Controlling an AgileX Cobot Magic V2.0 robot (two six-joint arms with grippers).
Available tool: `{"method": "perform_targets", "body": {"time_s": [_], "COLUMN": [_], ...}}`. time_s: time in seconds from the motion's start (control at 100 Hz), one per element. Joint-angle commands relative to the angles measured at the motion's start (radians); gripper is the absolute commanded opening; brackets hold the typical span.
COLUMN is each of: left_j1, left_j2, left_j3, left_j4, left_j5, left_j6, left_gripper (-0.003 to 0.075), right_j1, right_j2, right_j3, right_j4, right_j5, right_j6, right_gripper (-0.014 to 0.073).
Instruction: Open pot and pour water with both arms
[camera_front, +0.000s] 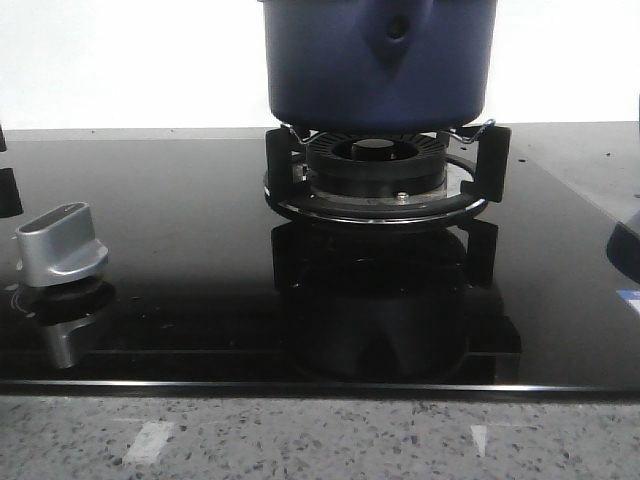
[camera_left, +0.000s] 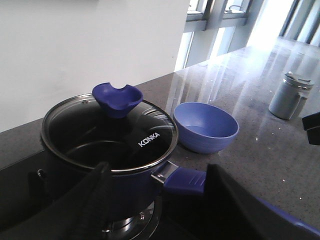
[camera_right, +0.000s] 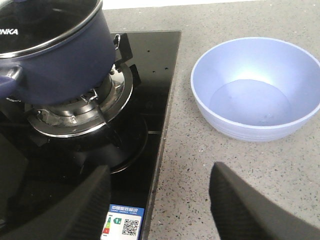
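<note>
- You are working at a speckled grey stone table (camera_right: 240, 175) set against a plain white wall (camera_left: 75, 45), with bright windows (camera_left: 215, 15) at the far end of the counter in the left wrist view.
- Your left jaws (camera_left: 155, 200) stand wide apart and hold nothing; the pot's blue handle (camera_left: 184, 180) shows in the gap between the two dark fingers (camera_left: 97, 195), though you cannot tell whether they touch it.
- Your right jaws (camera_right: 157, 200) are also spread wide and empty, hanging over the right edge of the black glass cooktop (camera_right: 150, 75), where it meets the stone.
- Between the right fingers (camera_right: 240, 200) you see a small label with a QR code (camera_right: 122, 222) on the glass.
- The pot (camera_front: 378, 60) sits on the burner (camera_front: 375, 165), resting on the black pan supports (camera_front: 495, 155); it is wider than the burner ring.
- Its glass lid (camera_left: 107, 135) is still on, steel-rimmed, printed KONKA, with a blue knob (camera_left: 117, 98) on top.
- A light blue bowl (camera_right: 257, 87) stands on the table just right of the cooktop, near the pot but apart from it; it looks empty.
- A silver control knob (camera_front: 62, 243) sits on the glass at the near left in the front view.
- A grey lidded jar (camera_left: 289, 96) stands well apart, farther along the counter.
</note>
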Motion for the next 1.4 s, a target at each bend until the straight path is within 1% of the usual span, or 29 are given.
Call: {"method": "perform_targets", "body": {"time_s": [0.0,0.08,0.23,0.28,0.48,0.64,0.88,1.03,1.25,1.32,1.39], "left_j1": [-0.046,-0.08,-0.122,-0.13,-0.159,-0.193,-0.233,-0.245,-0.251,-0.251,-0.251], "left_j2": [0.064,0.14,0.276,0.321,0.486,0.571,0.627,0.652,0.657,0.657,0.657], "left_j3": [-0.079,-0.132,-0.246,-0.287,-0.443,-0.524,-0.576,-0.591,-0.59,-0.59,-0.59], "left_j4": [-0.073,-0.077,-0.08,-0.08,-0.08,-0.08,-0.076,-0.071,-0.071,-0.071,-0.071], "left_j5": [-0.03,-0.06,-0.075,-0.075,-0.073,-0.07,-0.087,-0.129,-0.15,-0.154,-0.154], "left_j6": [0.042,0.069,0.08,0.08,0.08,0.08,0.08,0.08,0.127,0.127,0.127], "left_gripper": [0.037,0.0386,0.0463,0.0477,0.0484,0.0484,0.0484,0.0484,0.0482,0.0468,0.043], "right_j1": [0.001,0.001,0.001,0.001,0.001,0.001,0.001,0.001,0.001,0.001,0.001], "right_j2": [0.016,0.016,0.016,0.016,0.016,0.016,0.016,0.016,0.016,0.016,0.016], "right_j3": [-0.035,-0.035,-0.035,-0.035,-0.035,-0.035,-0.035,-0.035,-0.035,-0.035,-0.035], "right_j4": [0.004,0.004,0.004,0.004,0.004,0.004,0.004,0.004,0.004,0.004,0.004], "right_j5": [-0.06,-0.06,-0.06,-0.06,-0.06,-0.06,-0.06,-0.059,-0.056,-0.053,-0.052], "right_j6": [-0.007,-0.007,-0.007,-0.007,-0.007,-0.007,-0.007,-0.007,-0.007,-0.007,-0.007], "right_gripper": [0.0393,0.0393,0.0393,0.0393,0.0393,0.0393,0.0393,0.0393,0.0393,0.0393,0.0393]}}
